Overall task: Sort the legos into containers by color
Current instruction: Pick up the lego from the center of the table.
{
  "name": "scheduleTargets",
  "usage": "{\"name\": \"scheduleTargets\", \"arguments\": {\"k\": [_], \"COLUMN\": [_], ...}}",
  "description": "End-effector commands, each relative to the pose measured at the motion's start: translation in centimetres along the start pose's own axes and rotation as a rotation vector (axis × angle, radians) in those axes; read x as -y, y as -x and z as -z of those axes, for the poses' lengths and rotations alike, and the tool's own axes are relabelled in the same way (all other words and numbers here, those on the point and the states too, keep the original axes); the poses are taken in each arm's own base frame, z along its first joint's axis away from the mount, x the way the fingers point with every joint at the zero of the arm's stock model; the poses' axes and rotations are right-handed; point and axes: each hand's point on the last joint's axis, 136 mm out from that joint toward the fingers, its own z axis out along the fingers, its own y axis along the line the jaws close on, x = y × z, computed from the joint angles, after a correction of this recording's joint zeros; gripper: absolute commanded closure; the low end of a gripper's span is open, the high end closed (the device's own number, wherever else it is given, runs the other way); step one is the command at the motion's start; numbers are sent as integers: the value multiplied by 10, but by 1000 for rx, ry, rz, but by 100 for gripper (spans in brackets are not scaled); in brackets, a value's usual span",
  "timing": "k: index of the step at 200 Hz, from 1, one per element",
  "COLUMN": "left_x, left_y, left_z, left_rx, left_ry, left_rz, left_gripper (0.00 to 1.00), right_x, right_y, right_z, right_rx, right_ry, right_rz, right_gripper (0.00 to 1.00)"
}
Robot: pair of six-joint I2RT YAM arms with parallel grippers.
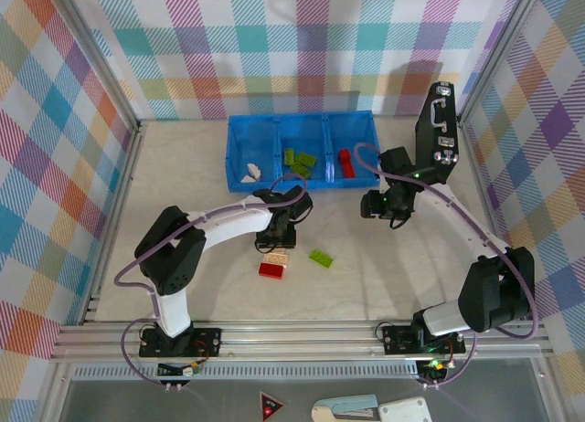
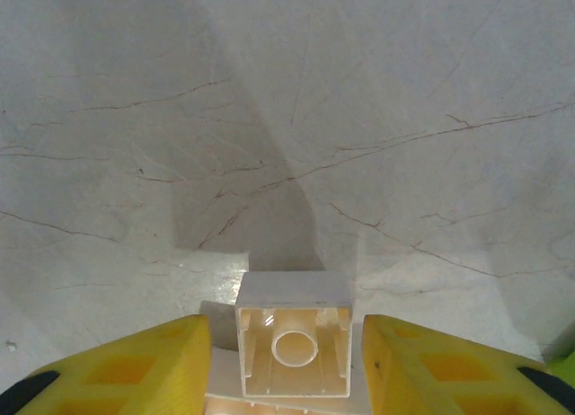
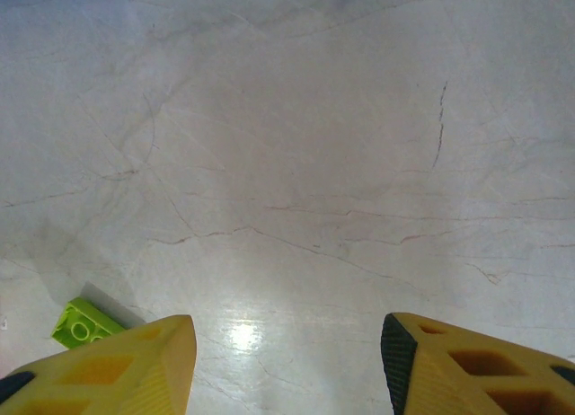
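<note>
We start at the left arm: it reaches in from its base, elbow bent, wrist pitched down. The left gripper point(image 1: 274, 242) sits right over the loose cream brick point(image 2: 294, 348). In the wrist view the yellow fingers point(image 2: 135, 370) straddle that brick with its hollow underside facing the camera. A sliver of gap shows on each side, so we can tell it is not pinched, only flanked.

The red brick point(image 1: 271, 269) lies just nearer the bases, touching or nearly touching the cream one. The green brick point(image 1: 320, 257) lies to their right, apart, between the two arms.

The blue tray point(image 1: 239, 130) is farther back, with white pieces in the left compartment, green in the middle and red in the right. We judge the cream brick goes away from the bases and slightly left, a job for the left arm.

The right arm arcs inward, its wrist near the tray's right end. The right gripper point(image 3: 287, 343) has its fingers spread over bare table with nothing between them.
</note>
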Motion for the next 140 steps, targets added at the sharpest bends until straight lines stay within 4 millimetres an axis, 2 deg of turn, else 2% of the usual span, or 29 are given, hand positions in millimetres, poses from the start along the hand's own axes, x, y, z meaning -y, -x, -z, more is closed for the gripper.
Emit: {"name": "scheduleTargets", "arguments": {"k": [1, 140], "left_x": [3, 6], "left_y": [-12, -20], "left_z": [-10, -29], "left_rx": [-37, -74], "left_ry": [7, 10], "left_rz": [12, 8], "left_gripper": [53, 57], "right_x": [-3, -2], "right_y": [-6, -9], "right_z": [4, 10], "right_rx": [-3, -2], "right_ry": [14, 15], "right_rz": [6, -1], "right_gripper": [42, 42]}}
